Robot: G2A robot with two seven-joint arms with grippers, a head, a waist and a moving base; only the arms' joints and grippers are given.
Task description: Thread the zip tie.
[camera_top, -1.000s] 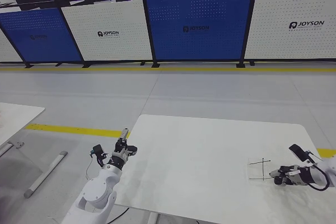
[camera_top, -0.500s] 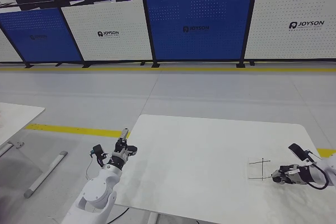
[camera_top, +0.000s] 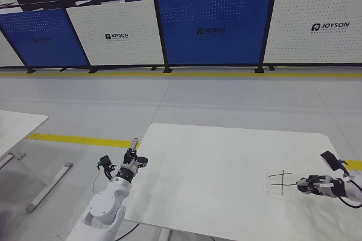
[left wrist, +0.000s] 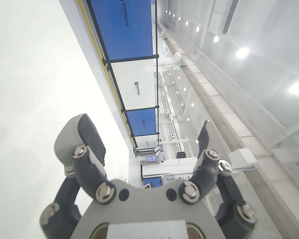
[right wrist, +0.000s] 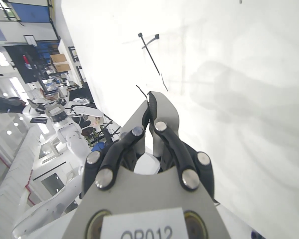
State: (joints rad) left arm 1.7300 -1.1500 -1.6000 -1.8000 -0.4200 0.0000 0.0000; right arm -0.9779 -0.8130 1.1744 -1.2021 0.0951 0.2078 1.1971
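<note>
Zip tie (right wrist: 141, 90) first: a thin black end of it pokes out from between the right fingers (right wrist: 164, 108), which I see pressed together, pad against pad, pinching it at their very tips. The right gripper (right wrist: 149, 96) sits low over the white bench (right wrist: 226, 26), close to its right end.

Ahead of those fingertips two more ties lie crossed on the bench. The long tie (right wrist: 150, 55) has its head at the far end and runs back toward the gripper. Its near end comes up just beside the fingertips, and I cannot tell whether it joins the pinched end. The short tie (right wrist: 150, 40) lies over the long one close to its head, well ahead of the fingers and not touching them.

From above, the ties read as thin crossed black lines. One of them, the zip tie (camera_top: 283, 184), runs across the bench (camera_top: 217, 156) right up to the tip of the right gripper (camera_top: 300, 184). I cannot sort the other lines one from another.

The left gripper (camera_top: 133, 147) is at the bench's left edge, well apart from the ties. In its own view the left gripper (left wrist: 147, 130) has its fingers spread wide with nothing between them, beside the bench (left wrist: 27, 63) and pointing toward the blue and white panels (left wrist: 129, 26).
</note>
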